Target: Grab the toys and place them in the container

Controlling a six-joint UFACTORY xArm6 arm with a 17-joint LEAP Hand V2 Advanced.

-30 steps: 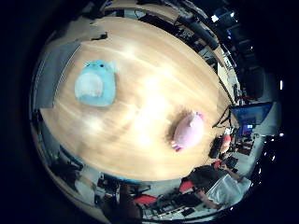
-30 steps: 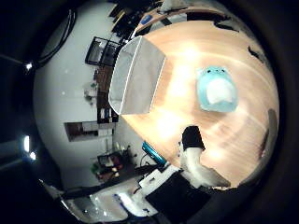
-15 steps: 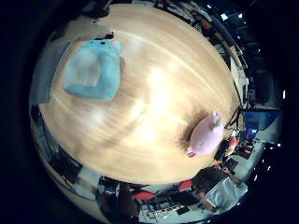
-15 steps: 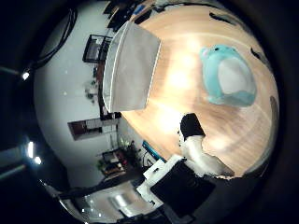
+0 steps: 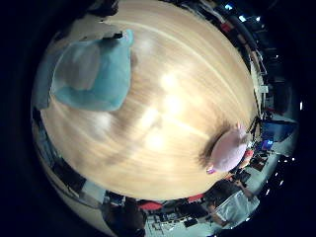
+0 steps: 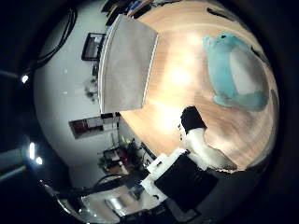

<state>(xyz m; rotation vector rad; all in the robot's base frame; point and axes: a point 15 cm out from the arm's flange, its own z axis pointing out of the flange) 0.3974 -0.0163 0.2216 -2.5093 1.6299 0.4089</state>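
Observation:
A teal plush toy (image 6: pixel 236 72) with a pale belly lies on the wooden table (image 5: pixel 182 69), close under my palm and large in both palm views. A pink plush toy (image 5: pixel 228 149) lies farther off, near the table's edge. The grey container (image 6: pixel 127 63) stands on the table beside the teal toy, its inside showing nothing. Of my right hand (image 6: pixel 198 144), one white finger with a black tip reaches in over the wood beside the teal toy, touching nothing; the other fingers are out of sight.
The table's edge runs just past the pink toy, with chairs and room clutter beyond it. A white wall and shelves lie behind the container.
Both views have closed in on the table: the teal toy has grown much larger and nearer the palm, and the pink toy has slid toward the picture's edge. The toys themselves have not moved.

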